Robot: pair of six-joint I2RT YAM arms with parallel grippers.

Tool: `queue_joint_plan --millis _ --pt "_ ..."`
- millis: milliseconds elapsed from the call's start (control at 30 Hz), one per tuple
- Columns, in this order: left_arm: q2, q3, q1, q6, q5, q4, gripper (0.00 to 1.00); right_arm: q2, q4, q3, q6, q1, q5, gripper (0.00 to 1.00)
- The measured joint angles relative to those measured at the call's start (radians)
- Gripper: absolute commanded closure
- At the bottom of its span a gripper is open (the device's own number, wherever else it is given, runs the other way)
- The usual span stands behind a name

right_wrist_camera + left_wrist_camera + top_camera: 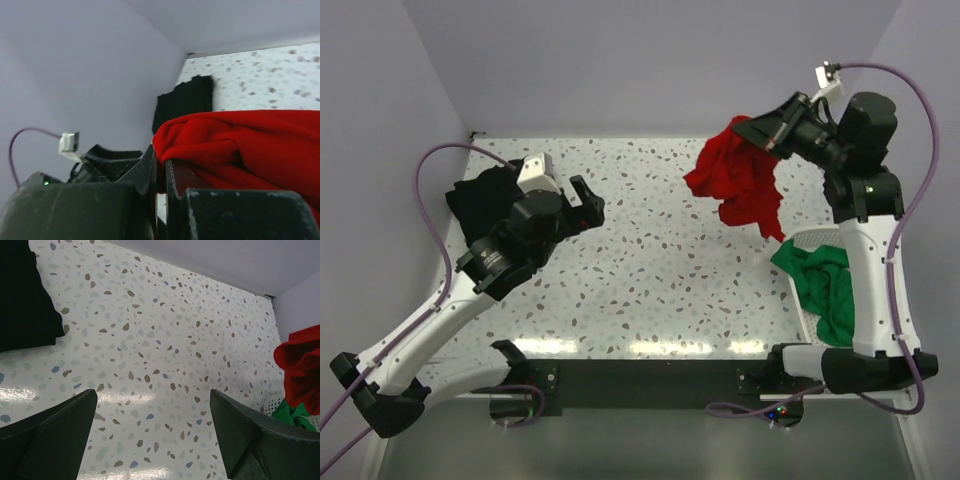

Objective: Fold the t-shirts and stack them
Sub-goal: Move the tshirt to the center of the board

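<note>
Open middle of table (660,270), black shirt (480,200) left, red shirt (740,180) hanging right

Robot lab cell: bare white walls (620,60), speckled tabletop (660,270), 2 cabled arms (430,325) bolted at edge

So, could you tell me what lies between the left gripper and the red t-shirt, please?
Nothing but bare speckled table lies between the left gripper and the red t-shirt, as the top view shows.

top: looked down from above-behind, whole table (650,240) | left wrist: low, faced across it | right wrist: close on red t-shirt (250,137), shared by all
</note>
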Motion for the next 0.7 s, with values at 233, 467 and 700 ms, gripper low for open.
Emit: queue_joint_plan --millis 233,467,700 --pt "-0.06 -0.002 0.0 0.023 -0.066 0.0 0.01 0.146 0.039 0.271 0.021 0.325 0.005 1.0" --pt "-0.139 -0.036 0.002 0.017 -0.165 -0.026 0.02 0.143 -0.006 0.244 -0.003 0.378 0.046 1.0" --pt "-0.197 -0.118 0.002 -0.023 -0.209 -0.083 0.02 0.095 -0.082 -0.232 -0.065 0.222 0.225 0.42"
